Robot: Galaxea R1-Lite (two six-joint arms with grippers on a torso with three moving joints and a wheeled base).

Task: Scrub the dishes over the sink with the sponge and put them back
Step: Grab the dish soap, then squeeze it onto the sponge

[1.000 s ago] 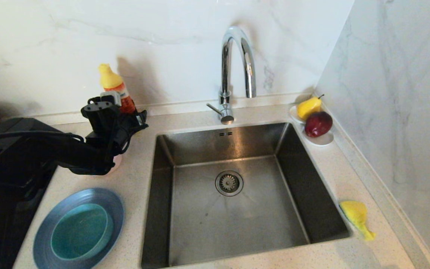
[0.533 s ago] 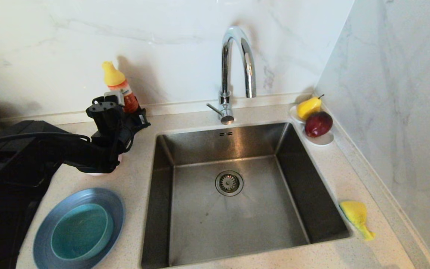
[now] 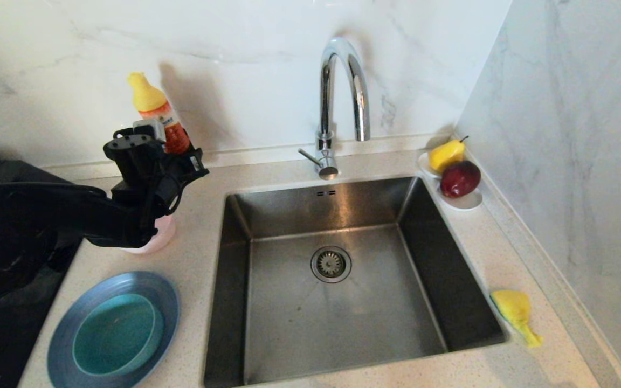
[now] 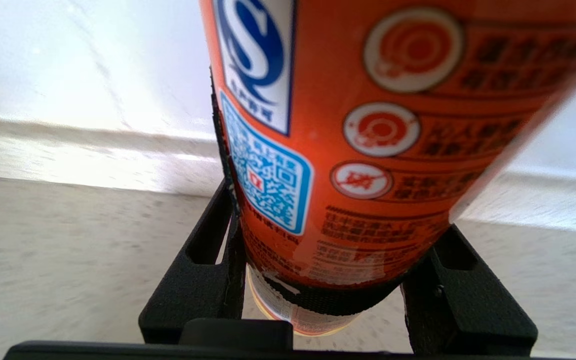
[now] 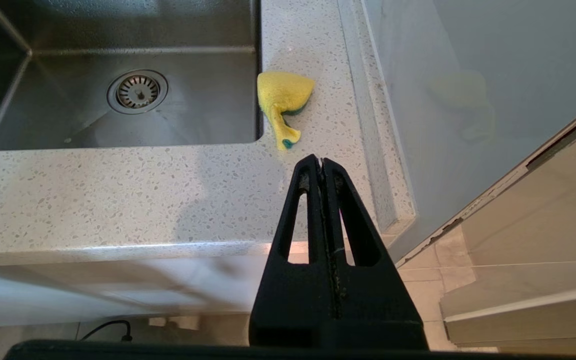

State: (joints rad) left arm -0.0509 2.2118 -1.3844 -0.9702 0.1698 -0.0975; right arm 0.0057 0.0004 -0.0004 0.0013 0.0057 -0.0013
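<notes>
Head view: left claw [image 3: 173,153] at the back-left of the counter [image 3: 197,258], clamped on an orange bottle [image 3: 167,126] with a yellow cap, bottle tilted. Left wrist view: black fingers [image 4: 193,280] pressed to both sides of the bottle's label, its base clear of the counter. Pale pink bowl [image 3: 157,237] just below the left arm, partly hidden. Grey-blue plate [image 3: 62,328] at the front-left with the teal bowl [image 3: 114,334] sitting in it. Sink [image 3: 343,302] in the middle, tap [image 3: 337,97] behind. Yellow sponge [image 3: 512,310] on the counter just beside the sink's right rim. Pear [image 3: 445,153] and red fruit [image 3: 459,179] on a white dish [image 3: 467,202] at the back-right. Right wrist view: right claw [image 5: 322,162] pressed fully together, holding nothing, parked off the counter's front edge near the sponge.
</notes>
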